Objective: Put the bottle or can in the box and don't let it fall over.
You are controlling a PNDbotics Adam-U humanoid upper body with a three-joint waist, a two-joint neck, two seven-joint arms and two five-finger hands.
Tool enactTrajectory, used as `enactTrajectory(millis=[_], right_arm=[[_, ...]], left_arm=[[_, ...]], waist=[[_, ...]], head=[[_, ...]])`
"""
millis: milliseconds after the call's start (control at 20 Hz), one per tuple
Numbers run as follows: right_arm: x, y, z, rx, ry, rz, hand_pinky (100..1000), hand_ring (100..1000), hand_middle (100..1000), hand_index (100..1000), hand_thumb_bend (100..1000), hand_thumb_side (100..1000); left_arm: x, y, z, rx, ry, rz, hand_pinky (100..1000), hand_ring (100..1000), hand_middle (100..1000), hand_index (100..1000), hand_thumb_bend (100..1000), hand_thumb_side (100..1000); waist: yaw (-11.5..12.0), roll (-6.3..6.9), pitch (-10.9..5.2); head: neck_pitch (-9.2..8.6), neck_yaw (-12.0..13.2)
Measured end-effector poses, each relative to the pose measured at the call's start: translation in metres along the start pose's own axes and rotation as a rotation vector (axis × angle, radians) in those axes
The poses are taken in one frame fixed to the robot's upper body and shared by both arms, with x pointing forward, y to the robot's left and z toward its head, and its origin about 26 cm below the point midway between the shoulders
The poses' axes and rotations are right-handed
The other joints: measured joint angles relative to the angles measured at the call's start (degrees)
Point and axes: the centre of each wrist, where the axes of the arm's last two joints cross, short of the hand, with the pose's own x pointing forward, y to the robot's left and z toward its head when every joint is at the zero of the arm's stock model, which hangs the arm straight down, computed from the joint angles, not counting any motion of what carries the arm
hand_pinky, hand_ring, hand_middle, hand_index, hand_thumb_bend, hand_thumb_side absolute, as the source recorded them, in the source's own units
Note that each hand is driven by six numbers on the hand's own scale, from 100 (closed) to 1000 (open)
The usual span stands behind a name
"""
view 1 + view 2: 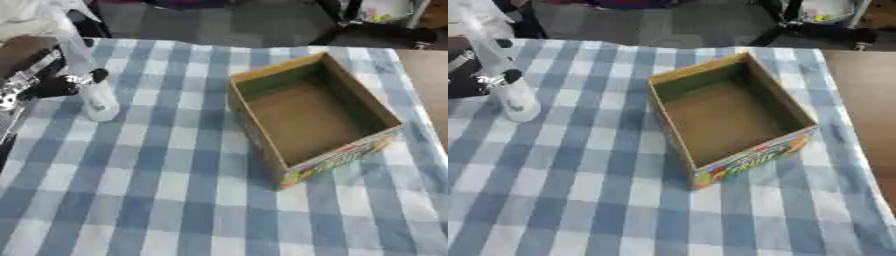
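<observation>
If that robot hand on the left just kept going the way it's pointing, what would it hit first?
The left hand reaches in from the left edge toward the clear bottle, with its fingers already at it. Going straight on it would meet the bottle first; the open box lies beyond, though depth is hard to judge.

The setting reads as a staged test area inside a lab or workroom rather than a lived-in home. A table covered with a blue-and-white checked cloth (pixel 131 190) serves as the work surface; bare brown tabletop (pixel 868 100) is exposed at its right side. Beyond the far edge lies grey floor (pixel 219 20). Black stand legs (pixel 815 30), of the tripod or equipment-stand type, rest on that floor at upper right. No household furnishing can be made out; items at the far edge are too blurred to identify.
</observation>
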Motion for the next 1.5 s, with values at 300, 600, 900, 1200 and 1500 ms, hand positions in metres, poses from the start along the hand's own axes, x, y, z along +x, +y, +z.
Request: enactTrajectory(millis=[300, 600, 900, 1200, 1500], right_arm=[[0.000, 0.000, 0.000, 0.000, 0.000, 0.000, 831, 974, 1000, 1000, 100, 743], [0.000, 0.000, 0.000, 0.000, 0.000, -0.001, 831, 973, 1000, 1000, 100, 743], [-0.001, 0.000, 0.000, -0.002, 0.002, -0.003, 831, 973, 1000, 1000, 100, 744], [-0.003, 0.001, 0.001, -0.006, 0.007, -0.008, 832, 973, 1000, 1000, 100, 746], [-0.003, 0.001, 0.001, -0.005, 0.008, -0.009, 833, 973, 1000, 1000, 100, 750]], left_arm=[[-0.006, -0.004, 0.004, -0.015, 0.022, -0.014, 1000, 891, 959, 989, 475, 554], [-0.012, -0.008, 0.008, -0.035, 0.047, -0.027, 1000, 892, 960, 987, 472, 546], [-0.016, -0.013, 0.009, -0.054, 0.058, -0.019, 1000, 895, 964, 992, 474, 555], [-0.017, -0.014, 0.010, -0.067, 0.063, -0.018, 1000, 896, 963, 994, 476, 553], [-0.020, -0.019, 0.010, -0.068, 0.072, -0.008, 1000, 895, 961, 985, 473, 558]], waist=[[0.02, -0.11, 0.05], [0.06, -0.36, 0.07], [0.17, -0.53, 0.08], [0.19, -0.70, 0.08], [0.19, -0.82, 0.21]], head=[[-0.21, 0.13], [-0.51, 0.14], [-0.55, 0.19], [-0.94, 0.20], [-0.96, 0.20]])
